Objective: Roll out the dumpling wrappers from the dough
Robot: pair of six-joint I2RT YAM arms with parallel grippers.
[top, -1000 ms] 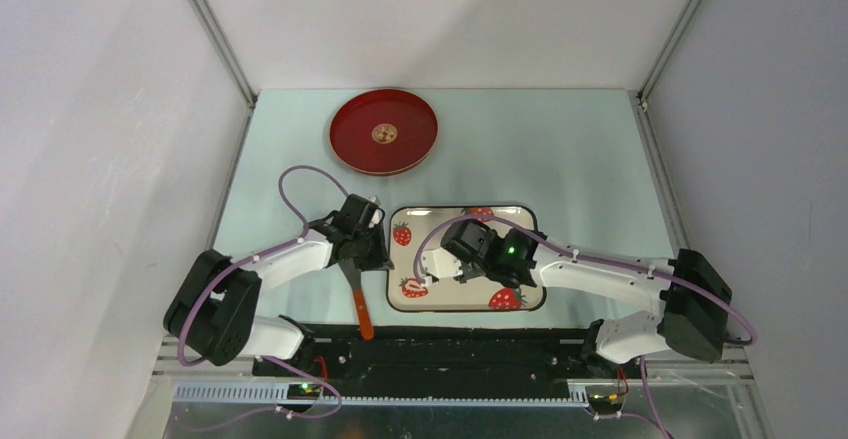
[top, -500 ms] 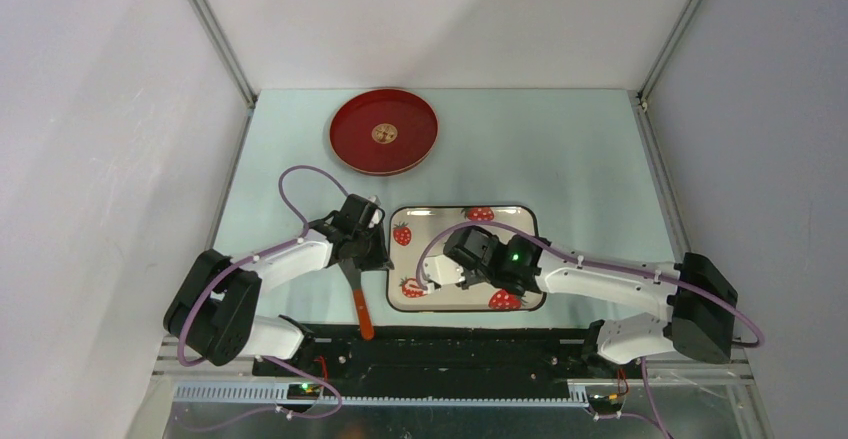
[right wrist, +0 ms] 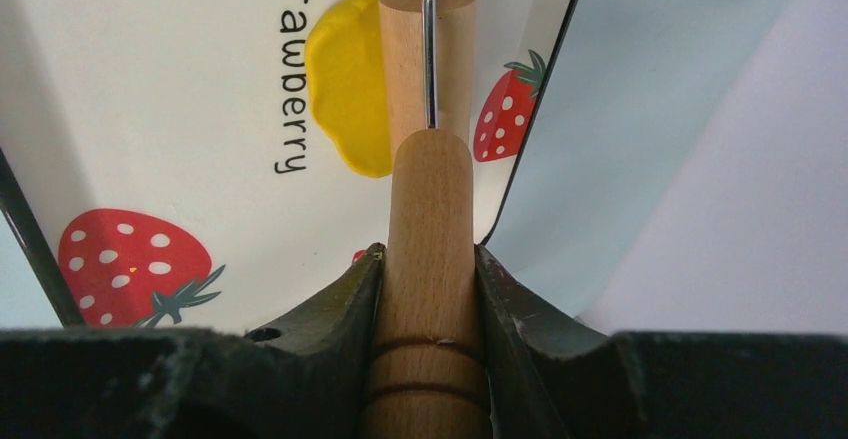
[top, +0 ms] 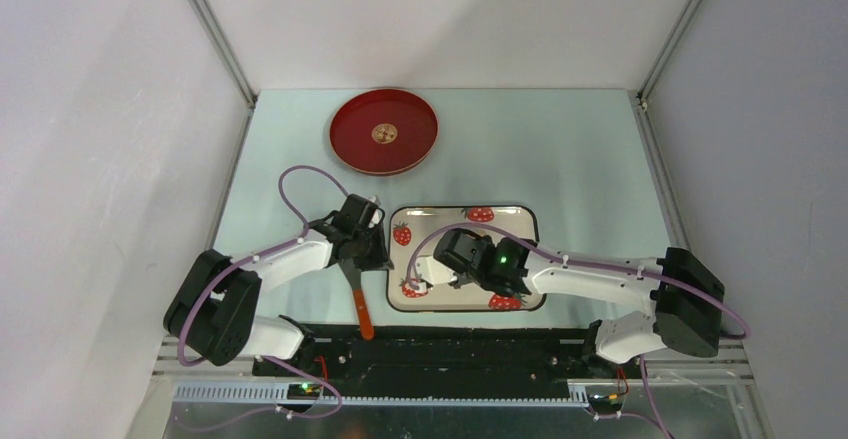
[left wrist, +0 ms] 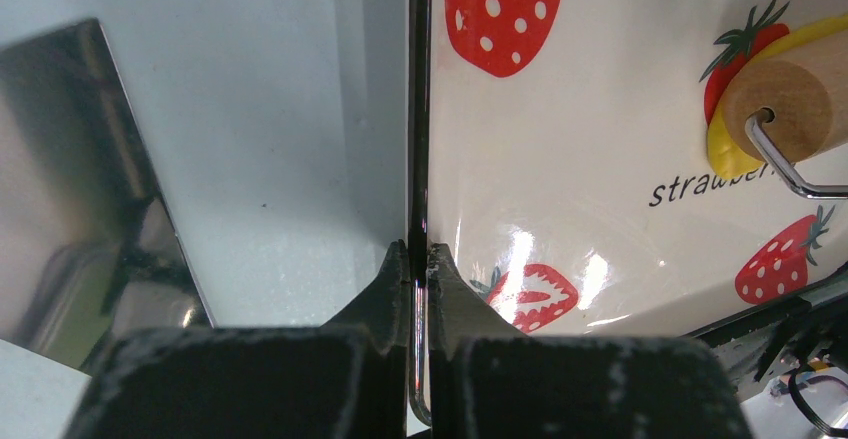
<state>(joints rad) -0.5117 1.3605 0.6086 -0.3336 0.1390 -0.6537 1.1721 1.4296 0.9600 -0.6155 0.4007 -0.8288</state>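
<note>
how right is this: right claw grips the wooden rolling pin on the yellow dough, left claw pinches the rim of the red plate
Not quite: the left claw pinches the rim of the strawberry-print tray, not the red plate; the left wrist view shows it. The right claw does grip the wooden rolling pin on the yellow dough.
</note>
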